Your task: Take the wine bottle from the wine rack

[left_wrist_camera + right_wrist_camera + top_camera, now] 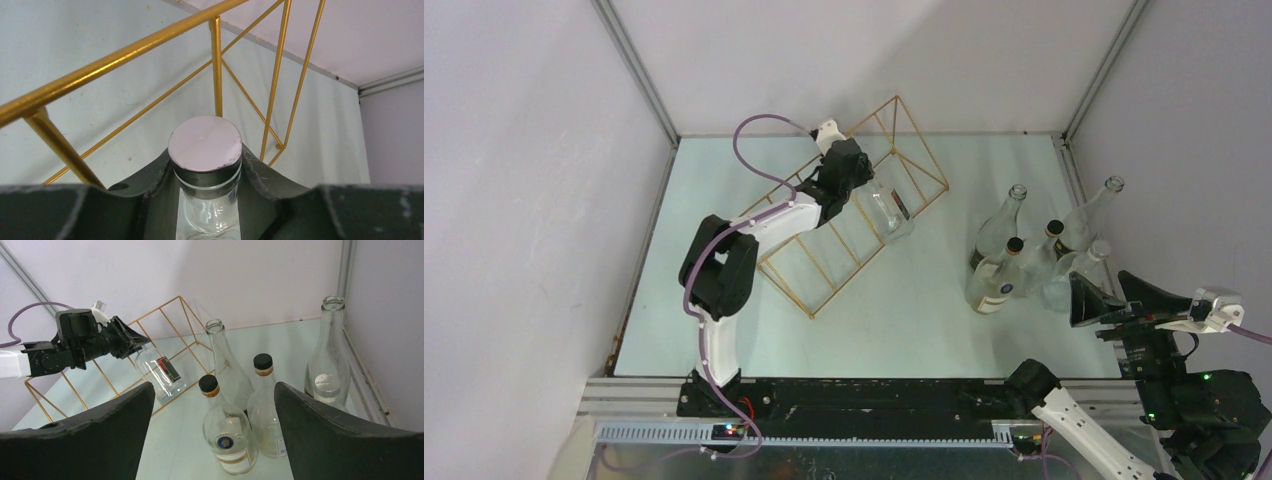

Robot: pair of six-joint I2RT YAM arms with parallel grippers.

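Pale green tabletop [924, 330] with grey walls on 3 sides is what I see from above. From there the wine rack [854, 277] sits left of centre, and my left gripper [864, 185] reaches over its sloped grid. The wine bottle [892, 212] lies tilted on the rack, base toward the lower right edge and neck up-slope between the fingers.

The left wrist view confirms the grip. Both dark fingers press against the clear neck just under a flat pale cap, with gold bars crossing behind. The body of the bottle is cut off at the bottom of that view.

The right wrist view adds a red and black label on the bottle. I cannot tell from any view whether its base rests on wire or on the table.

My right gripper [1117, 298] hangs near the table's right edge, fingers spread wide with nothing between them. The standing bottles [1024, 260] count 5 from above, and all 5 show past the right wrist's fingers.
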